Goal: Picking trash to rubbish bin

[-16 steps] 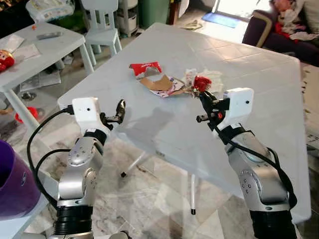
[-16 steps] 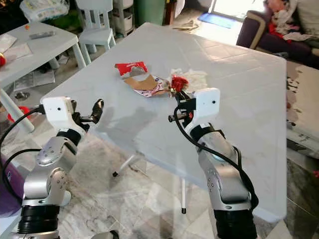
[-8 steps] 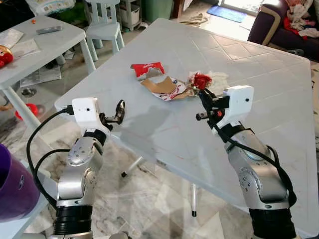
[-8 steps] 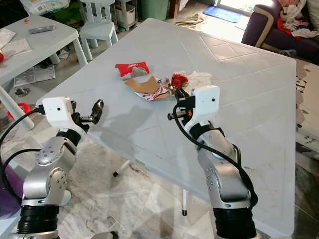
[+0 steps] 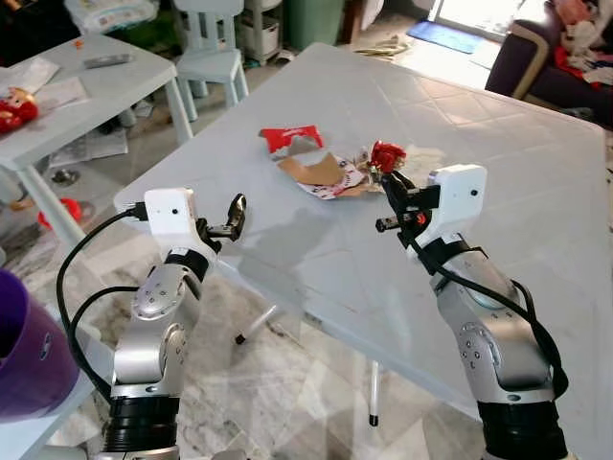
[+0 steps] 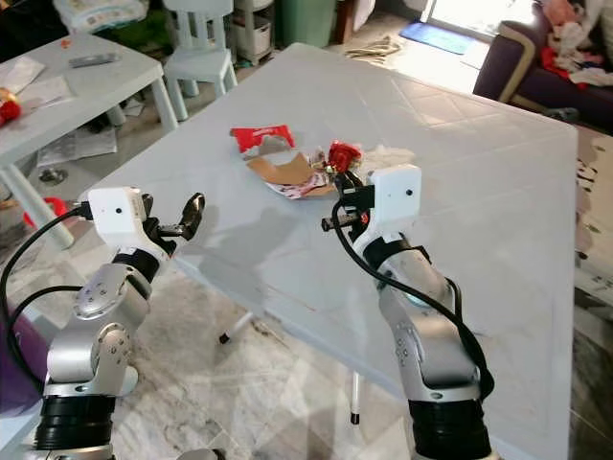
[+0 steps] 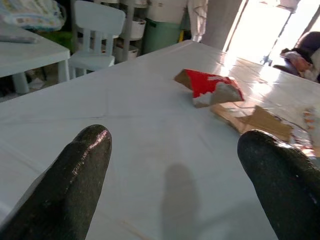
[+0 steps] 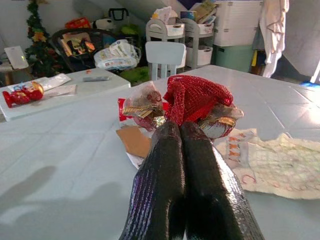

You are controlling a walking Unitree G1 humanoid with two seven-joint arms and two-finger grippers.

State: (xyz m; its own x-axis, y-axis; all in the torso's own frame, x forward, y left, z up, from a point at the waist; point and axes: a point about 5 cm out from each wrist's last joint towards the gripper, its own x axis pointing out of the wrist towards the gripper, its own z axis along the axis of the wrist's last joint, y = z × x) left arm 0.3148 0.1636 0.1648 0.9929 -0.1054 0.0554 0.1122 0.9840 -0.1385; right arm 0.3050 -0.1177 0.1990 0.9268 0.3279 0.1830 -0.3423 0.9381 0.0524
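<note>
Trash lies on the white table [image 5: 498, 163]: a red wrapper [image 5: 290, 138], torn cardboard [image 5: 321, 171] and crumpled white paper [image 8: 270, 157]. My right gripper [image 5: 390, 180] is shut on a red mesh bundle [image 5: 386, 156] with foil scraps, held just above the table beside the cardboard. In the right wrist view the fingers [image 8: 170, 165] press together with the mesh [image 8: 197, 97] pinched at their tips. My left gripper [image 5: 235, 213] stands open at the table's near left edge with nothing between its fingers [image 7: 82, 165]. The red wrapper [image 7: 212, 86] lies ahead of it.
A purple bin [image 5: 24, 355] stands at my lower left. A second white table [image 5: 86, 86] with papers and a white child's chair [image 5: 211, 48] are at the back left. A dark sofa [image 5: 541, 62] is at the back right. The floor is marble.
The view has shifted a little, so the table and trash sit slightly lower and to the right. Both arms keep their pose and the right gripper stays shut on the mesh.
</note>
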